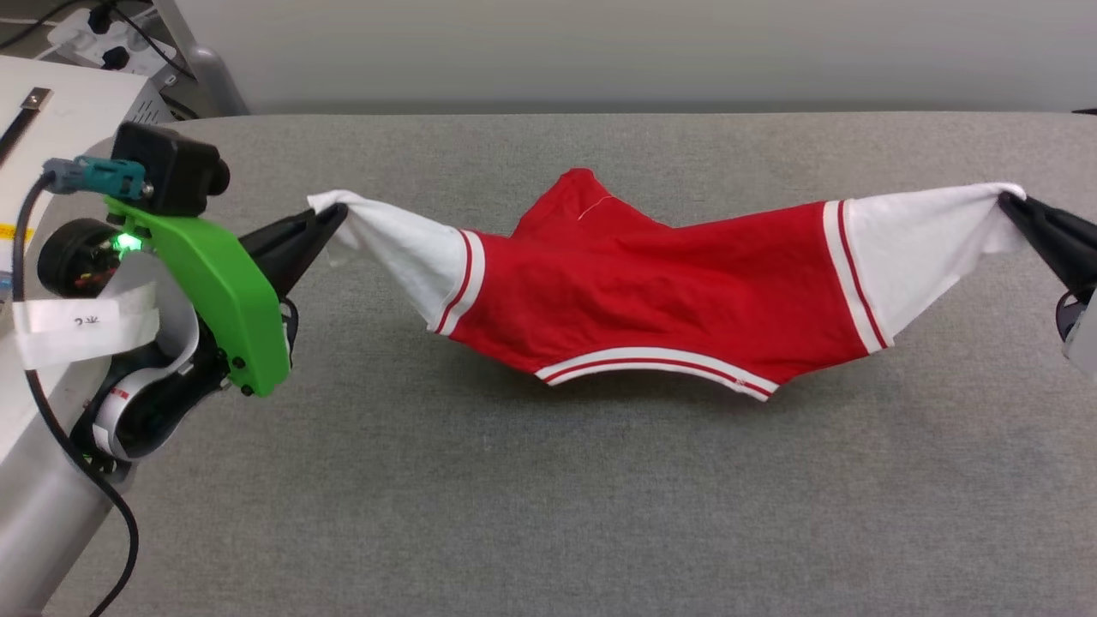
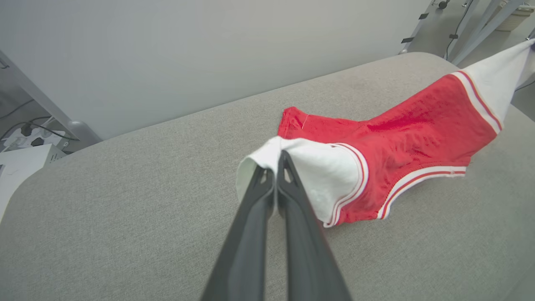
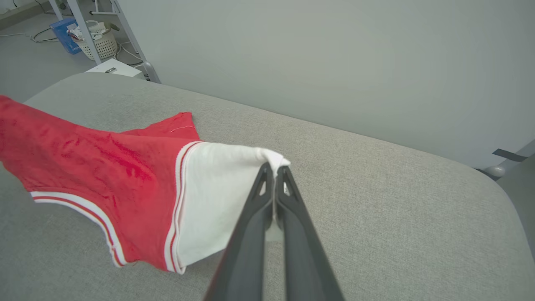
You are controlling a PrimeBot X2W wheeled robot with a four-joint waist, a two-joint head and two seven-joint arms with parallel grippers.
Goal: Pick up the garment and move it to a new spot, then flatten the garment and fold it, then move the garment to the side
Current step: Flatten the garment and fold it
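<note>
The garment [image 1: 634,291], a red T-shirt with white sleeves and red-and-white striped trim, hangs stretched between my two grippers above the grey table [image 1: 548,497]. My left gripper [image 1: 330,218] is shut on the tip of one white sleeve [image 2: 309,175], its closed fingers [image 2: 292,196] pinching the cloth. At the right edge of the head view my right gripper [image 1: 1011,206] is shut on the other white sleeve [image 3: 213,200]. The red body [image 3: 96,159] sags in the middle, its far corner resting on the table. Letters and number are hidden.
The table's far edge runs along a pale wall [image 1: 600,51]. A white box [image 1: 51,111] with cables stands off the left end. In the right wrist view a laundry basket [image 3: 98,42] sits on the floor beyond the table's end.
</note>
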